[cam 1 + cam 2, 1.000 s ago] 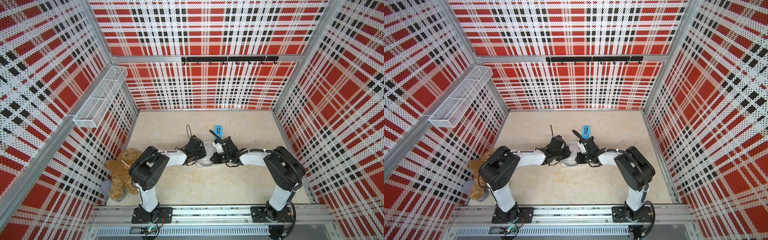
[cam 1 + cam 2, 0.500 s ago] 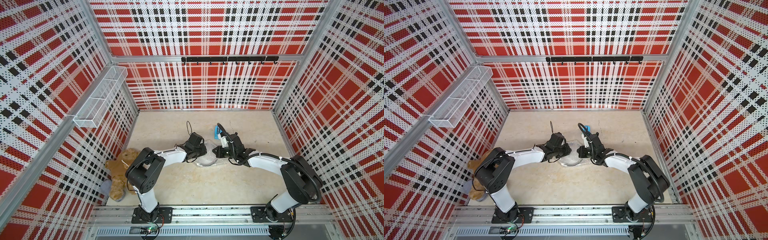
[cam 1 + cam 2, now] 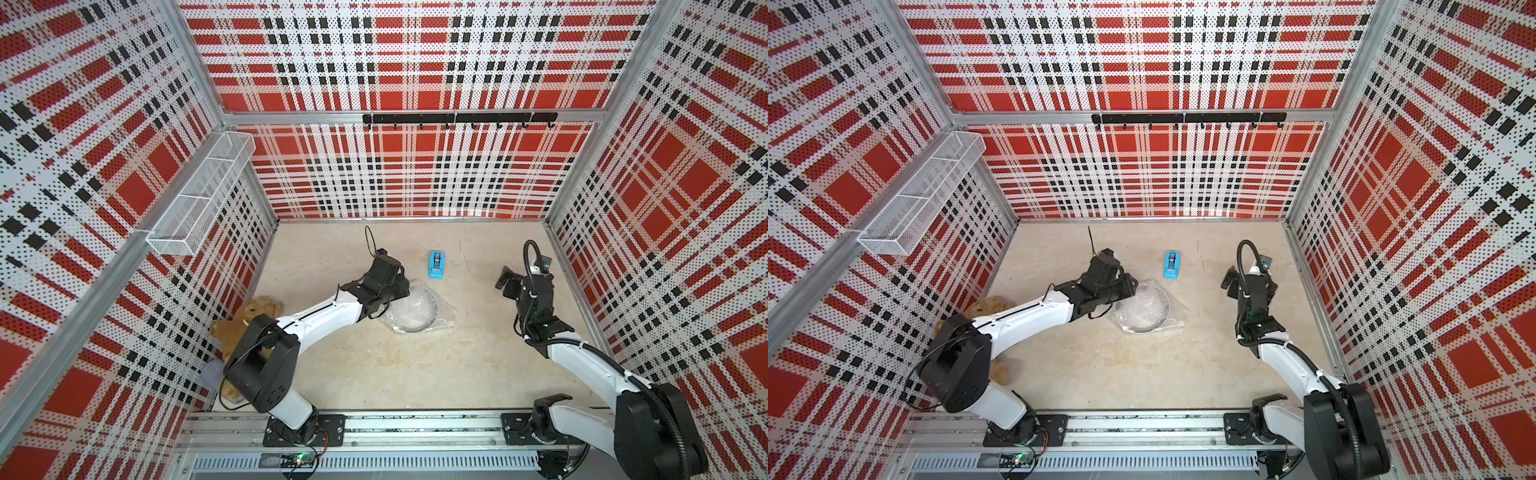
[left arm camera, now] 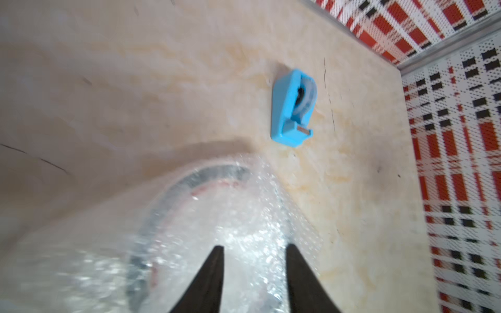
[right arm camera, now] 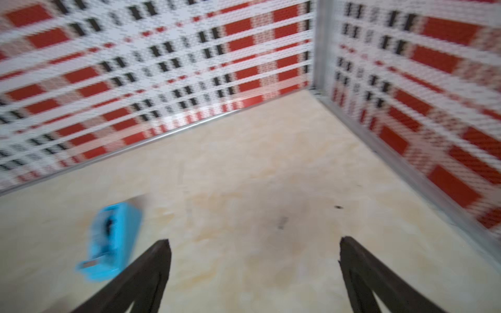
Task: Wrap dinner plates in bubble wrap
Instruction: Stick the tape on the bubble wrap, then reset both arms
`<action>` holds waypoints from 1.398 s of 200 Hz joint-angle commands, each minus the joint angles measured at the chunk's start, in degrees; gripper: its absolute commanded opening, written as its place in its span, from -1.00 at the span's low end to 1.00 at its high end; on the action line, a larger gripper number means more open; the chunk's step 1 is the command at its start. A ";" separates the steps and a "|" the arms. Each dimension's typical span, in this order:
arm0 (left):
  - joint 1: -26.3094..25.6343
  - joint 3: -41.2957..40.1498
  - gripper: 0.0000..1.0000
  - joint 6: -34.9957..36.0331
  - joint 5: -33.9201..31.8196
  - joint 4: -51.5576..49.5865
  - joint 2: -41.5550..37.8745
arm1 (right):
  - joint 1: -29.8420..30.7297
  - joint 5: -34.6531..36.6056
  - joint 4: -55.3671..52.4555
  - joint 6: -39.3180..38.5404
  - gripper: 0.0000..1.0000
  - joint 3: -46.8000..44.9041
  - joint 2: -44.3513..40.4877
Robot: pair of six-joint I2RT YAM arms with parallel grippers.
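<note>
The dinner plate (image 3: pixel 433 309) lies flat mid-table, folded inside the bubble wrap (image 3: pixel 445 318). Its dark rim (image 4: pixel 189 176) shows through the plastic. In both top views my left gripper (image 3: pixel 401 287) hovers at the bundle's left edge. The left wrist view shows its fingers (image 4: pixel 215 268) apart over the bubble wrap (image 4: pixel 244 216), with nothing pinched between them. My right gripper (image 3: pixel 509 280) is far off to the right of the plate (image 3: pixel 1166 307), near the right wall. It is wide open over bare table (image 5: pixel 254 241).
A blue tape dispenser (image 3: pixel 436 266) stands behind the plate, between the two grippers. A brown teddy bear (image 3: pixel 245 324) lies by the left wall beside my left arm. A white wire basket (image 3: pixel 199 208) hangs on the left wall and a black hook rail (image 3: pixel 457 118) on the back wall.
Both grippers were shut at the bundle and have opened. The right arm has swung away to the right side of the table. The left gripper stays at the plate's left edge.
</note>
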 commanded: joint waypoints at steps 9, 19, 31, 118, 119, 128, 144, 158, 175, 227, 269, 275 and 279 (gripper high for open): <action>8.96 -6.03 0.86 4.64 -25.22 0.28 -12.07 | -9.85 -2.64 15.90 -5.10 0.99 -7.86 5.94; 13.33 -9.57 0.96 5.39 -31.62 3.71 -14.61 | -11.06 -8.21 17.05 -6.52 1.00 -6.94 8.54; 18.69 -13.62 0.96 8.23 -36.09 8.47 -16.34 | -11.23 -13.60 23.31 -10.04 0.99 -6.24 11.47; 34.90 -36.92 0.96 33.07 -22.33 57.00 -9.85 | -10.60 -26.67 48.85 -14.01 0.99 -11.57 23.30; 34.93 -37.01 0.96 33.18 -21.94 57.50 -9.64 | -10.60 -26.35 48.58 -13.90 0.99 -11.55 23.23; 35.13 -37.94 0.96 34.58 -19.16 62.21 -7.66 | -10.19 -25.20 50.26 -14.16 0.99 -11.41 24.26; 35.87 -39.20 0.96 35.22 -12.08 70.69 -3.59 | -9.98 -25.00 48.43 -14.21 0.99 -10.98 23.65; 34.72 -38.75 0.96 37.84 -8.62 75.43 0.82 | -9.79 -24.64 51.12 -14.49 0.99 -11.32 24.67; 32.77 -38.68 0.96 40.36 -8.74 75.38 1.07 | -9.77 -24.82 49.57 -14.67 0.99 -10.86 24.35; 33.43 -45.35 0.96 39.98 -8.59 90.60 3.95 | -9.36 -25.91 48.46 -15.55 0.99 -10.22 24.39; 33.48 -45.36 0.96 39.98 -8.53 90.79 3.90 | -7.15 -22.95 45.12 -17.50 1.00 -8.11 24.82; 33.47 -45.41 0.96 39.98 -8.53 90.79 3.82 | -7.17 -22.97 45.05 -17.56 0.99 -8.26 24.70; 33.47 -45.45 0.96 39.98 -8.53 90.78 3.77 | -7.17 -22.96 44.84 -17.57 0.99 -8.26 24.51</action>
